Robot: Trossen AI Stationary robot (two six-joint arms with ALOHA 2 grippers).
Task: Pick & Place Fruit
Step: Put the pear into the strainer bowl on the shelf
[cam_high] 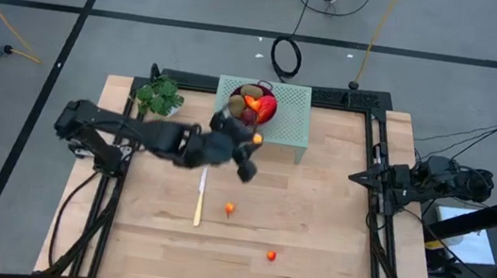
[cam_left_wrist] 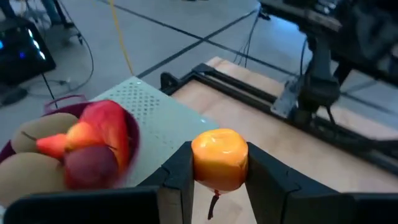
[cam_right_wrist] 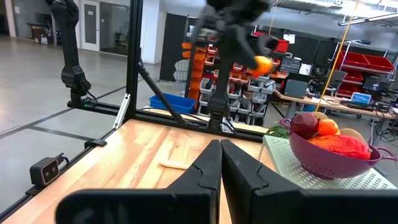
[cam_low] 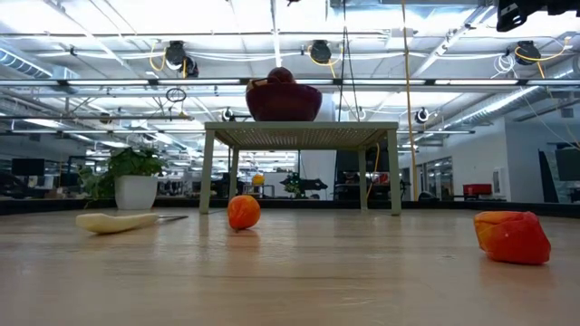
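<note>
My left gripper (cam_high: 252, 149) hangs above the table by the near edge of the green perforated stand (cam_high: 291, 118), shut on a small orange fruit (cam_left_wrist: 219, 158). On the stand sits a dark red bowl (cam_high: 269, 111) filled with fruit: a red-yellow piece (cam_left_wrist: 102, 127), brown-green ovals (cam_left_wrist: 28, 171) and a dark red ball (cam_left_wrist: 90, 168). Two more small orange-red fruits (cam_high: 229, 209) (cam_high: 271, 255) lie on the wooden table. My right gripper (cam_right_wrist: 221, 163) waits shut at the table's right edge. My left gripper pinches the small orange fruit by its two opposite sides (cam_left_wrist: 200, 163) between its two fingers (cam_left_wrist: 180, 177). The fingers come from the table's left, slanting slightly down. The fruit is lifted clear of the table, and a thin stem (cam_left_wrist: 214, 202) hangs below it.
A yellow-handled knife (cam_high: 200, 200) lies on the table near the left arm. A potted green plant (cam_high: 158, 98) stands at the far left. A black frame (cam_high: 376, 145) borders the table. Bare wood stretches across the table's near half.
</note>
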